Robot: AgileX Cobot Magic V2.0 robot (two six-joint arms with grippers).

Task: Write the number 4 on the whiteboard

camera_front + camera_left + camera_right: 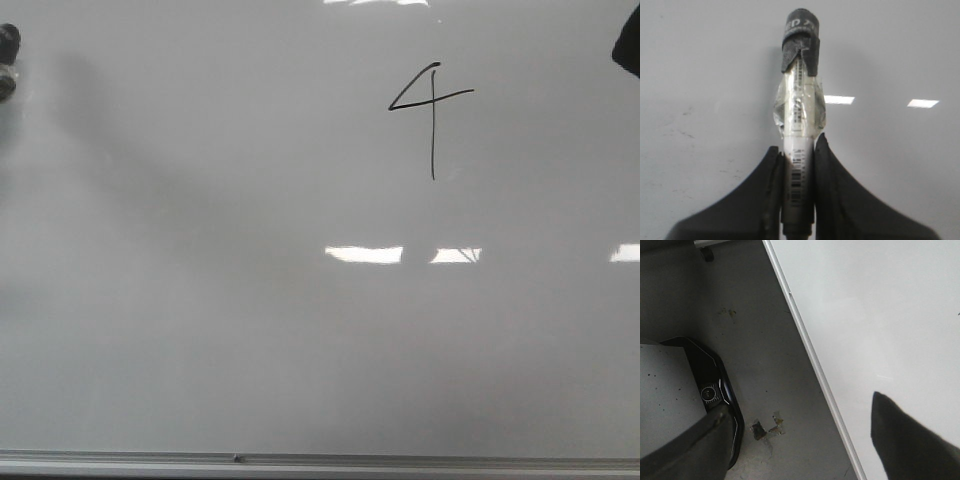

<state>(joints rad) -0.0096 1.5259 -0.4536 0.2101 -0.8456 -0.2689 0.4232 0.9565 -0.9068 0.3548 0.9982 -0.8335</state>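
Thin black hand-drawn number 4 [431,110] sits at 1 o'clock on glossy pale-grey whiteboard [200,340]. Left gripper [797,155] clamps taped white marker [799,115]; right gripper [800,440] spread wide, empty.

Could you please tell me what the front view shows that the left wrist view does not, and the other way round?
Only the front view shows the number 4, drawn in black toward the upper right, and the grey rail along the board's bottom edge. Only the left wrist view shows the left hand shut on a marker with a dark cap and clear tape around its barrel. Both show the whiteboard with bright light reflections.
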